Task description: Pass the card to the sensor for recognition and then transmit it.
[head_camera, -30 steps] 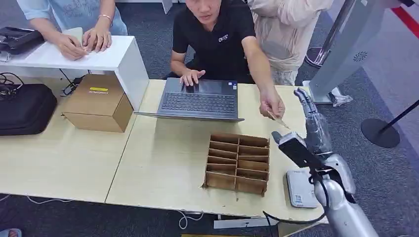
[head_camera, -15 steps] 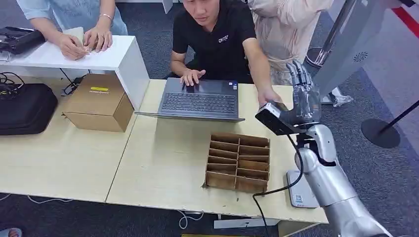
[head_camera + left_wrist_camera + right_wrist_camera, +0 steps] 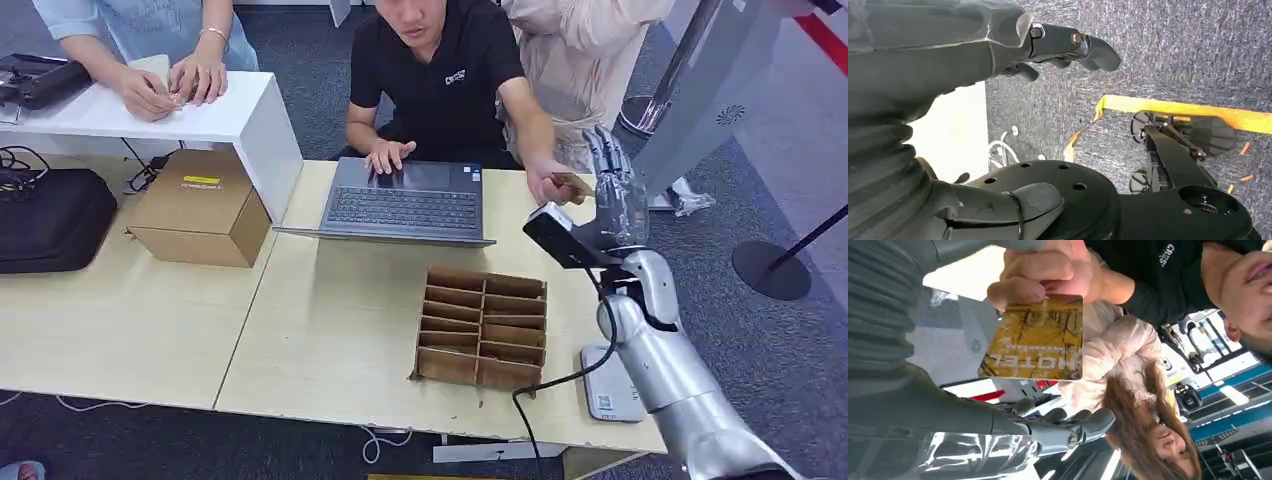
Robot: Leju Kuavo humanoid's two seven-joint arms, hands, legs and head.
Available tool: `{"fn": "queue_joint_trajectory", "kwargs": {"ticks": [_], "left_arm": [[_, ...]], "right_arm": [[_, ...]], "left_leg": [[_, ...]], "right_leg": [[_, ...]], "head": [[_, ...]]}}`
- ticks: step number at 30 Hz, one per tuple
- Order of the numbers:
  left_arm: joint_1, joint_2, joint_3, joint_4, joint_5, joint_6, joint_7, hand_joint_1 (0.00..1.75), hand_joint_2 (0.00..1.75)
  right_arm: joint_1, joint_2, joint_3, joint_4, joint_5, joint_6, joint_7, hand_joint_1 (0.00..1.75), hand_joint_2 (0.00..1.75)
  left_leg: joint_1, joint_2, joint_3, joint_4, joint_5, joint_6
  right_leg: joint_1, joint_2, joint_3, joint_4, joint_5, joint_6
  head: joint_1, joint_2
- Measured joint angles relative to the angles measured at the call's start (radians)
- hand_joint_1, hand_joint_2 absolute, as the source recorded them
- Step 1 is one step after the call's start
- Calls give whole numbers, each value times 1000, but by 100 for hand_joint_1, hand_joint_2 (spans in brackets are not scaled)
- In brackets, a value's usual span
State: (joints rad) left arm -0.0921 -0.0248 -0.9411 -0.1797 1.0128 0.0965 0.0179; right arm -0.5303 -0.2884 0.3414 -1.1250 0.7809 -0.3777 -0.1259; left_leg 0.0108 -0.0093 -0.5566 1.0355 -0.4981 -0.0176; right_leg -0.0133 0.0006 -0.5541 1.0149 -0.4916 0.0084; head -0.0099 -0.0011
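Over the tabletop's far right corner, my right hand waits with fingers spread and empty beside the card, held by a person's hand. Taking, scanning on the sensor and passing on all remain.

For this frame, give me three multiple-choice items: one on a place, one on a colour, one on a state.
1. Where is the white card reader?
A. under the laptop
B. on the table's near right corner
C. in the cardboard divider tray

2. What colour is the hotel card?
A. golden yellow
B. blue
C. white

3. Who holds the card?
A. the right hand
B. nobody
C. the person's hand

Answers: B, it lies right of the cardboard divider tray; A, golden face; C, the person's fingers pinch it, robot fingers apart.
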Motion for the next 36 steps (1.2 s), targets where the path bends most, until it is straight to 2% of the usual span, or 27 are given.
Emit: {"fn": "queue_joint_trajectory", "kwargs": {"ticks": [4, 6, 8, 9, 10, 11, 13, 36], "left_arm": [[0, 0, 0, 0, 0, 0, 0, 0, 175], [0, 1, 0, 0, 2, 0, 0, 0, 175], [0, 1, 0, 0, 2, 0, 0, 0, 175], [0, 1, 0, 0, 3, 0, 0, 0, 175], [1, 1, 0, 0, 4, 0, 0, 0, 175], [1, 1, 0, 0, 6, 0, 0, 0, 175], [1, 1, 0, 0, 8, 1, 0, 0, 175], [2, 1, -1, 0, 21, 1, 2, 0, 175]], "right_arm": [[10, -9, -7, -19, -5, 7, -2, 0, 175], [13, -11, -10, -24, -9, 9, -2, 9, 175], [14, -11, -12, -24, -15, 14, -2, 103, 175], [14, -11, -14, -24, -16, 17, -2, 103, 175], [14, -11, -15, -25, -16, 18, -2, 134, 175], [14, -11, -15, -25, -16, 19, -3, 157, 175], [14, -11, -15, -26, -16, 19, -4, 175, 175], [37, -2, -26, -70, 40, 15, 11, 175, 175]], "left_leg": [[0, 0, 0, 0, 0, 0], [0, 0, 0, 0, 0, 0], [0, 0, 0, 0, 0, 0], [0, 0, 0, 0, 0, 0], [0, 0, 0, 0, 0, 0], [0, 0, 0, 0, 0, 0], [0, 0, -1, 0, 0, 0], [0, 0, -1, 0, 0, 0]], "right_leg": [[0, 0, 0, 0, 0, 0], [0, 0, 0, 0, 0, 0], [0, 0, 0, 0, 0, 0], [0, 0, 0, 0, 0, 0], [0, 0, 0, 0, 0, 0], [0, 0, 0, 0, 0, 0], [0, 0, 0, 0, 0, 0], [0, 0, -1, 0, 0, 0]], "head": [[0, 0], [0, 0], [0, 0], [0, 0], [0, 0], [0, 0], [0, 0], [0, 0]]}}
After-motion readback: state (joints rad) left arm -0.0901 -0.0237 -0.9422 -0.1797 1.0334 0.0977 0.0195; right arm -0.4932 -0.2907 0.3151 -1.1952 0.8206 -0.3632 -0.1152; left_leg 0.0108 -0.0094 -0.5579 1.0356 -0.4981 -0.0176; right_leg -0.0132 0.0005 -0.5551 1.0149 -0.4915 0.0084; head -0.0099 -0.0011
